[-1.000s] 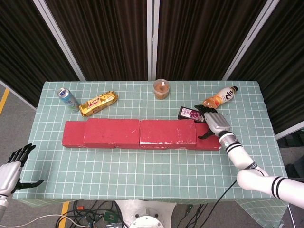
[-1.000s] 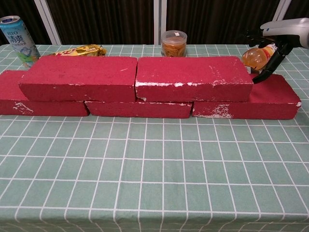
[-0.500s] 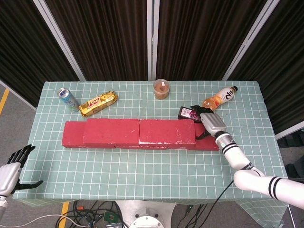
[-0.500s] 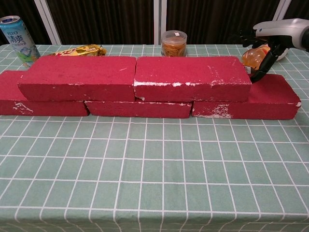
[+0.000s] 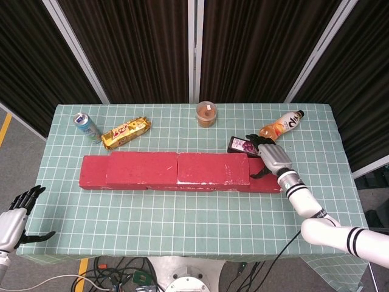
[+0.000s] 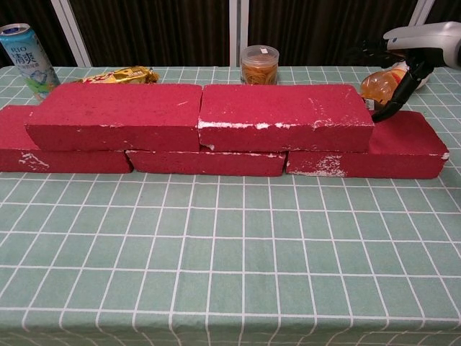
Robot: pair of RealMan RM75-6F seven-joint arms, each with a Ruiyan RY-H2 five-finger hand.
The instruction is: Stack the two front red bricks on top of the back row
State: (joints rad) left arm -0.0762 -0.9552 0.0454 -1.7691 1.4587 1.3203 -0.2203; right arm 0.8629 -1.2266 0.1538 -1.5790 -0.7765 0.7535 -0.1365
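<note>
The surface (image 5: 182, 213), under a green checked cloth, carried a bottom row of red bricks (image 6: 209, 161) with two more already on top: the left upper brick (image 6: 115, 115) and the right upper brick (image 6: 284, 115), laid end to end and touching. By the look of it the stacking was done, and the step in hand was a last squaring-up of the right upper brick.

The right hand (image 5: 271, 158) sat at that brick's outer end, above the exposed end of the bottom row. Its dark fingers (image 6: 397, 97) were spread and held nothing, one tip pointing down close by the brick's end; whether it touched, I could not tell. The left hand (image 5: 15, 216) hung off the surface's near corner, fingers apart and empty.

The next move probably called for lifting the right hand clear without dragging the brick, or for a light nudge inward if the joint needed closing.

Just behind the fingers lay a dark packet (image 5: 241, 145) and an orange bottle (image 5: 281, 125).
</note>
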